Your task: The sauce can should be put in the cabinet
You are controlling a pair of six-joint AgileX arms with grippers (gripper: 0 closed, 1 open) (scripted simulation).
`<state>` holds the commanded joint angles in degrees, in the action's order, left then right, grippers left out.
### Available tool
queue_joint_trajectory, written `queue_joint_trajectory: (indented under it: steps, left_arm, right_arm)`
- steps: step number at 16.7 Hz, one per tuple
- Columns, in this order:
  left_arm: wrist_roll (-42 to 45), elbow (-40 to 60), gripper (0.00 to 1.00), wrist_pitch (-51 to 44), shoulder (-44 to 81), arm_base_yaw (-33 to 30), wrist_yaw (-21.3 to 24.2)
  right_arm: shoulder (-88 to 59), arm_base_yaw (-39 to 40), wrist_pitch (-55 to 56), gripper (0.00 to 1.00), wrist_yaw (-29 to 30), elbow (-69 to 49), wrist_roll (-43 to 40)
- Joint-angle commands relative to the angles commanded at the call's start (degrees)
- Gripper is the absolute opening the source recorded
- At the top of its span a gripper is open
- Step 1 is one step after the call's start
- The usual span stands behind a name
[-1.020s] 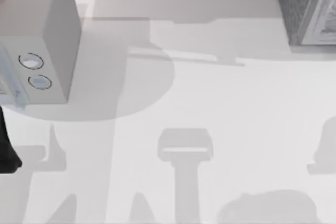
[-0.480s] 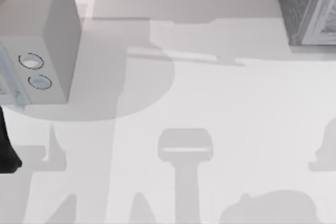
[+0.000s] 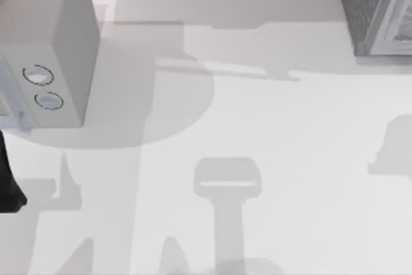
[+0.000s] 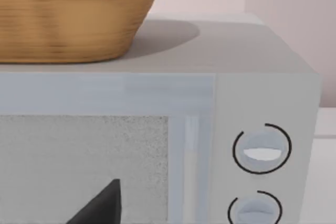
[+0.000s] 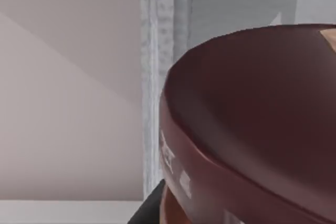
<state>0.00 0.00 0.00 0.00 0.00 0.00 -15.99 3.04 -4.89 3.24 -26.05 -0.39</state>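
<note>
Right gripper: a dark piece of it shows in the right wrist view, just under the sauce can; whether its fingers are apart or clamped on the can I cannot tell.
Left gripper: a black wedge of it shows in the left wrist view, in front of the microwave door; finger state not visible. A black part of the left arm sits at the table's left edge in the top view.
Sauce can: very close to the right wrist camera; glossy dark maroon-brown top and rounded rim, small pale markings on the rim's side (too blurred to read). It sits just in front of the cabinet.
Cabinet: dark grey speckled box at the table's far right corner, with a paler framed panel; in the right wrist view its pale speckled frame edge stands upright behind the can.
Microwave: pale grey, at the table's far left, two round knobs one above the other, speckled door window.
Basket: woven, tan, resting on top of the microwave.
Table: white, crossed by grey shadows.
</note>
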Motion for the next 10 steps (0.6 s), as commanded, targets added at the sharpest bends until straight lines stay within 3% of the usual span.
queue_joint_trajectory:
  steps: [10]
  left_arm:
    - [0.00, 0.00, 1.00, 0.00, 0.00, 0.00, 0.00]
  right_arm:
    - [-38.36, 4.00, -18.24, 0.00, 4.19, -42.16, 1.35]
